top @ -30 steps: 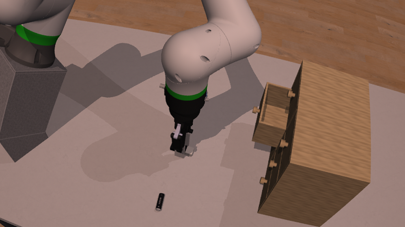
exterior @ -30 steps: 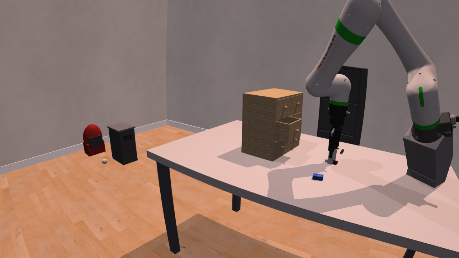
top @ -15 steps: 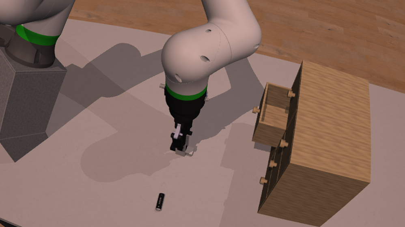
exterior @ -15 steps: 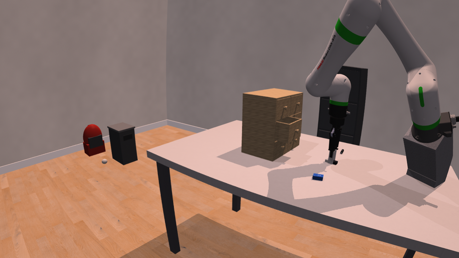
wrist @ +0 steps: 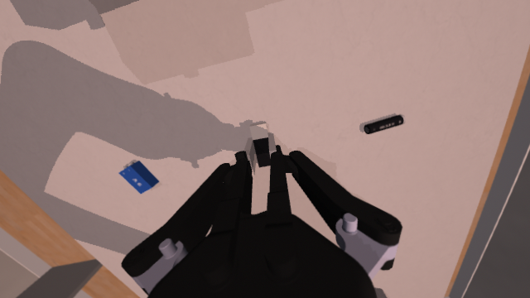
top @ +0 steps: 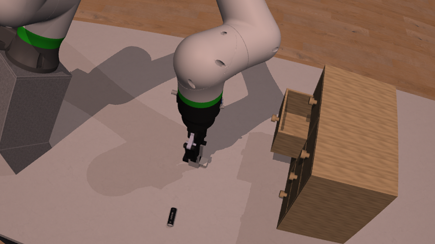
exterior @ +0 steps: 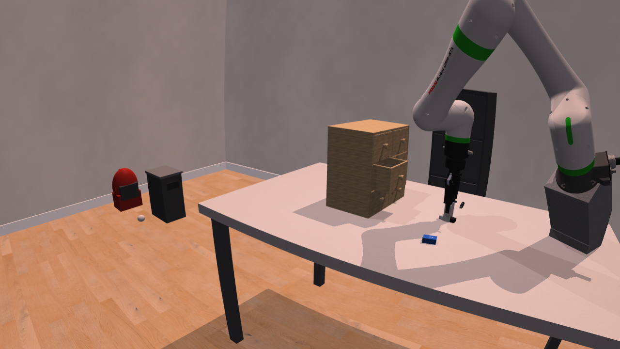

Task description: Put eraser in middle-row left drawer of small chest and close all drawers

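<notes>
The eraser (wrist: 260, 145) is a small white block with a dark face, resting on the table top between my fingertips. My gripper (wrist: 262, 144) points straight down at the table and is shut on the eraser, which also shows in the overhead view (top: 200, 164) and the side view (exterior: 446, 216). The wooden chest (top: 348, 151) stands to the right, about a hand's length away, its fronts facing the gripper. One middle-row drawer (top: 292, 122) is pulled out and looks empty; it also shows in the side view (exterior: 390, 166). The other drawers are pushed in.
A black battery (top: 171, 217) lies on the table nearer the front edge and shows in the wrist view (wrist: 383, 123). A small blue box (wrist: 138, 176) (exterior: 429, 238) lies on the other side of the gripper. The robot's base pedestal (top: 17, 99) stands at the left.
</notes>
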### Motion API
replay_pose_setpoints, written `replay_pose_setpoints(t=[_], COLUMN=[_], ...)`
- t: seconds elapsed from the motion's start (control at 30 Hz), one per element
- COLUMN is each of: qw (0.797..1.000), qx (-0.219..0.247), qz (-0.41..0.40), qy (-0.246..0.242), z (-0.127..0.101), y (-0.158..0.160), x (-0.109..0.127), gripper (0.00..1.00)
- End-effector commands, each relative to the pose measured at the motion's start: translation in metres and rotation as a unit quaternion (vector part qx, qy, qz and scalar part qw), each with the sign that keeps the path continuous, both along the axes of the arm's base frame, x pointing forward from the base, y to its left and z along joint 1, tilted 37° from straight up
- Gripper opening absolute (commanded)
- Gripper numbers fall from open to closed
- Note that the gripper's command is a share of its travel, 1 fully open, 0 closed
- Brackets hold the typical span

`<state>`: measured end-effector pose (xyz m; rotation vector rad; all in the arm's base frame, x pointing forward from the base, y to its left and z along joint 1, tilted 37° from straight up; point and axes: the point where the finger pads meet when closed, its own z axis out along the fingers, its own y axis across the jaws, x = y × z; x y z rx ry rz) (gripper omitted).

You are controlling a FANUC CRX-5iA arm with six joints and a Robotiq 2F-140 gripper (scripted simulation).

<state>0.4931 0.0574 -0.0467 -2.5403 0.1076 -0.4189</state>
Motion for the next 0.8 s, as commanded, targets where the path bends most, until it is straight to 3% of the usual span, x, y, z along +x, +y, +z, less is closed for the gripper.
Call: replay_pose_setpoints(t=[0.0, 0.13, 0.3, 0.43, 0.77], qw=[1.0, 1.0, 1.0, 1.0, 1.0], qx=[0.0, 0.0, 0.0, 0.0, -0.001], qz=[0.0, 0.0, 0.0, 0.0, 0.001], qy=[0.0, 0.0, 0.0, 0.0, -0.001], z=[0.004, 0.015, 0.061, 0.078, 0.083], y=[-0.003, -0.01, -0.04, -0.05, -0.048], x=[-0.002, -0.006, -0.024, -0.031, -0.029], gripper=[0.11, 0.11, 0.11, 0.11, 0.11])
